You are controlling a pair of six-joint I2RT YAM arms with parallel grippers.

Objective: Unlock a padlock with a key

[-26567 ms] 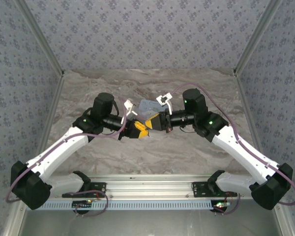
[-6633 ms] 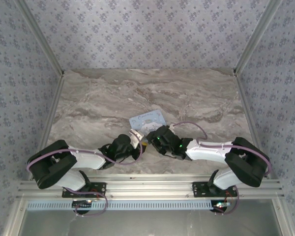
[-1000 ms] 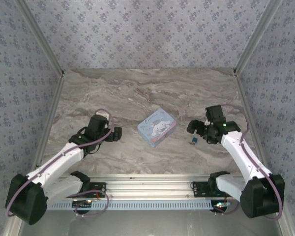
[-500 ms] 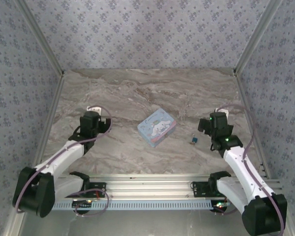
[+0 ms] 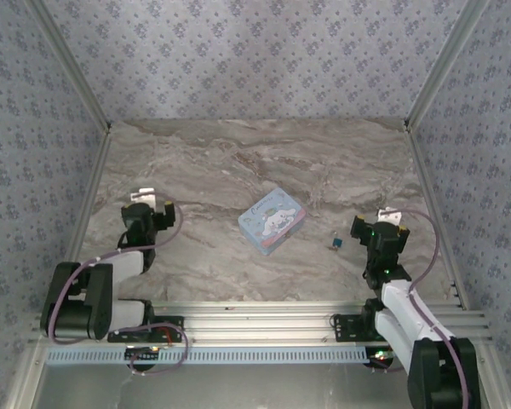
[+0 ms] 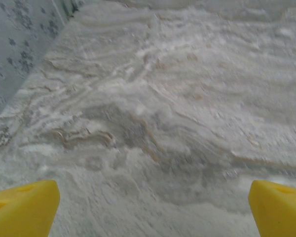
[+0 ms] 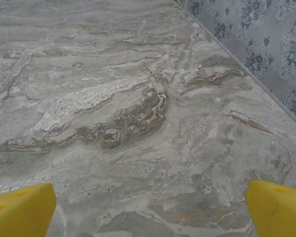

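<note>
Sitting loose on the bench point(image 5: 238, 162) is the padlock point(image 5: 334, 244), a tiny blue speck a little to the right of the tin point(image 5: 272, 221), not touching it, and nothing's gripping it. The left tool point(image 5: 143, 204) is over near the left edge of the marble, and the right tool point(image 5: 385, 228) is near the right edge, just right of the padlock. In both wrist views the yellow fingers point(image 6: 22, 210) sit out at opposite corners with bare marble between them, so both tools are spread wide and holding nothing.
</note>
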